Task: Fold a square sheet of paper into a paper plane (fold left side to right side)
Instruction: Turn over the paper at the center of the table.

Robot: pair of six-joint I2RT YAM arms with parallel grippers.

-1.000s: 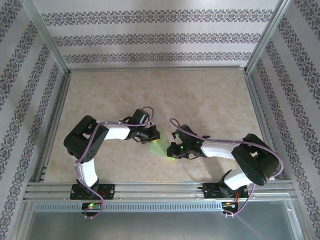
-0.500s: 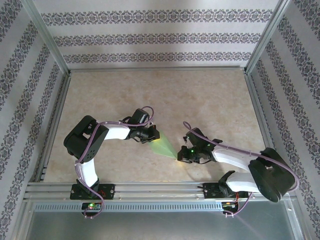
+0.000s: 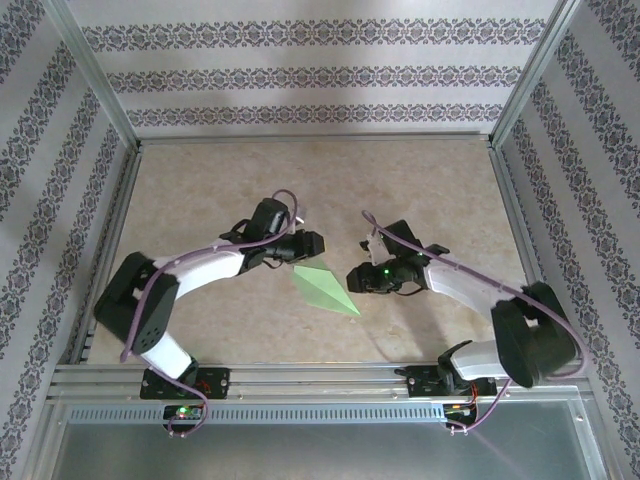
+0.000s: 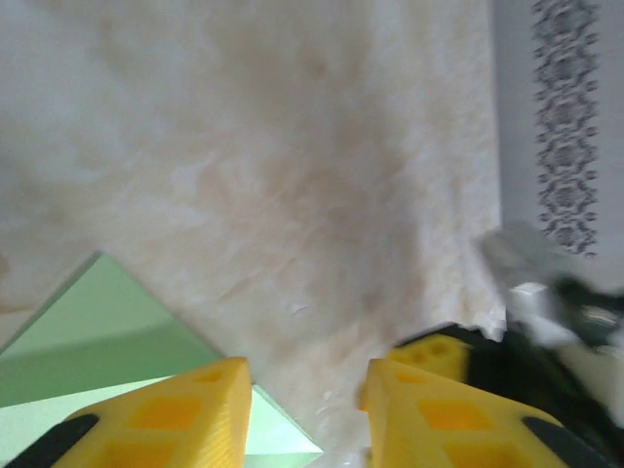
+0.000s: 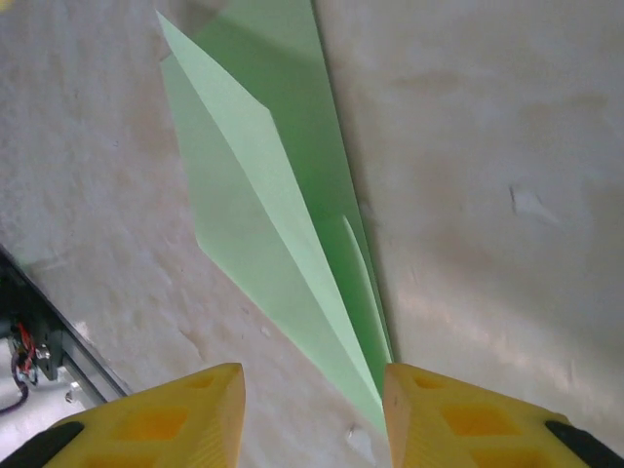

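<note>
Top external view: the paper plane (image 3: 325, 288) lies flat on the table (image 3: 420, 190), a slim light green dart between the two arms, its sharp point toward the near right and its wider end toward the left tool (image 3: 316, 244). Neither tool touches it from this height, though the right tool (image 3: 353, 277) sits just beside its right edge and its fingers are too small and dark here to read. On the left wrist camera, the left tool (image 4: 304, 378) has its yellow fingers parted with bare table between them and nothing gripped; only a corner of the paper plane (image 4: 97, 331) shows at the lower left, partly hidden behind the left finger and cut off by the frame. A blurred grey and black shape (image 4: 565, 312) at the right edge is too smeared to identify. On the right wrist camera, the right tool (image 5: 312, 375) is likewise spread apart and holds nothing. The paper plane (image 5: 283, 195) stretches away from it with layered folds visible, its narrow tip ending close to the right-hand finger, while its far end runs out of the top of the frame. Whether that tip touches the finger cannot be told.
</note>
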